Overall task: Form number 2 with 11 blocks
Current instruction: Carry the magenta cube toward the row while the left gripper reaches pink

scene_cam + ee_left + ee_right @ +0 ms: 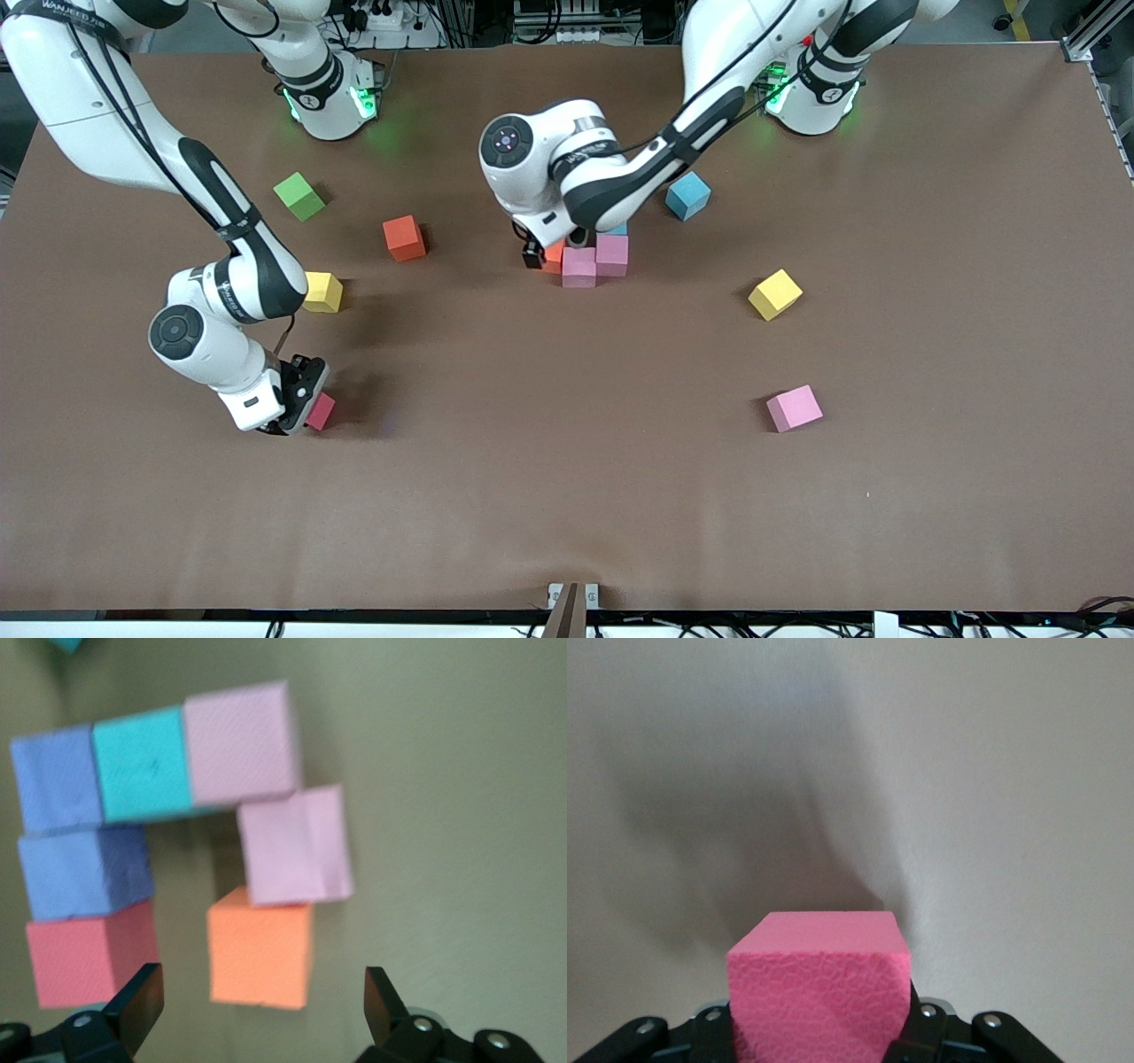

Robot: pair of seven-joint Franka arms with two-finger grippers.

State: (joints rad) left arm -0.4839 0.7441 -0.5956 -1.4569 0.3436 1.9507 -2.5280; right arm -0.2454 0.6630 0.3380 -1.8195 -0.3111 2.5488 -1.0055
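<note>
My left gripper point(554, 247) hangs open over an orange block point(261, 943), which lies free between the spread fingertips without touching them. That block belongs to a cluster at mid-table: two pink blocks point(292, 846), a light blue block point(142, 762), two purple blocks point(84, 873) and a red block point(89, 961). In the front view the left hand hides most of this cluster. My right gripper point(819, 1032) is shut on a deep pink-red block point(819, 992), low over the table toward the right arm's end point(321, 411).
Loose cubes lie around: a yellow one point(323, 291) by the right arm, an orange-red one point(404, 237), a green one point(299, 196), a blue one point(687, 196), another yellow one point(774, 294) and a pink one point(794, 408).
</note>
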